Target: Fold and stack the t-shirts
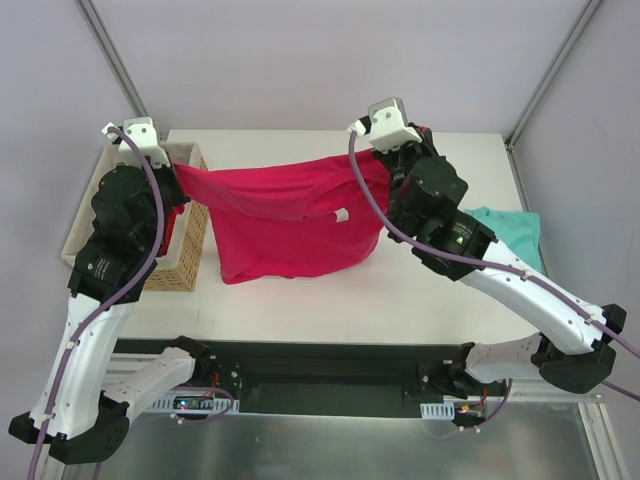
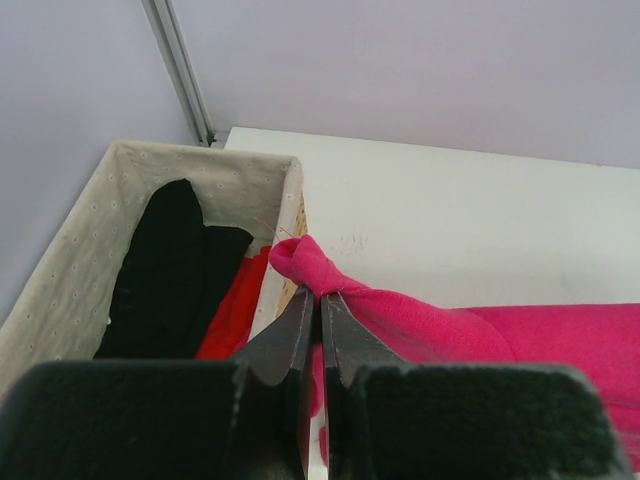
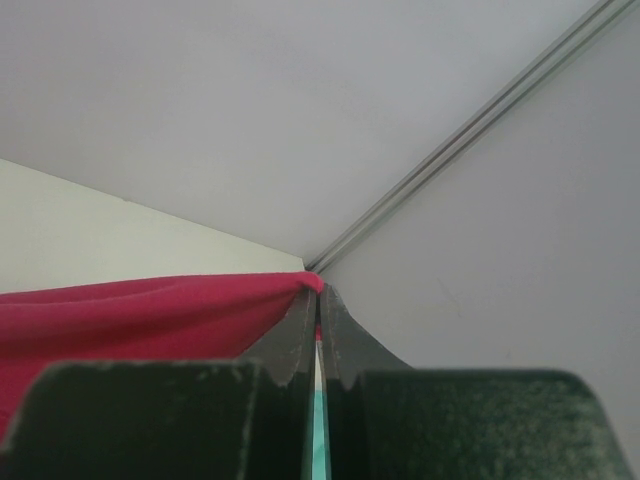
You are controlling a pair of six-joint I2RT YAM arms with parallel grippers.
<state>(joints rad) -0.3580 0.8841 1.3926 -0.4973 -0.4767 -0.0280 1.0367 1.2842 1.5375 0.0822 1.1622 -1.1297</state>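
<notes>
Over the white table (image 1: pixel 440 290): a big pink t-shirt (image 1: pixel 290 215) hangs stretched out wide, held up at both ends. Its lower part seems to touch the table top.
Pink t-shirt: it is held by its two top corners, it sags in the middle, and it is not folded yet.
Basket (image 1: pixel 193 250): it sits at the left side of the table, with a black cloth (image 2: pixel 170 270) and a red cloth (image 2: pixel 235 310) inside.
Teal t-shirt (image 1: pixel 510 232): it lies bunched up at the right side of the table.
Left gripper (image 2: pixel 320 295): its fingers are pressed together on one pink corner, just by the basket's edge.
Right gripper (image 3: pixel 318 297): its fingers are squeezed tight on the other pink corner.
White neck tag (image 1: pixel 341 215): it shows on the pink cloth, over toward the right.
How to do it well: I think both grippers should hold the cloth pulled even, come down together, and lay the shirt flat on the table, away from the basket, so it has no wrinkles.
</notes>
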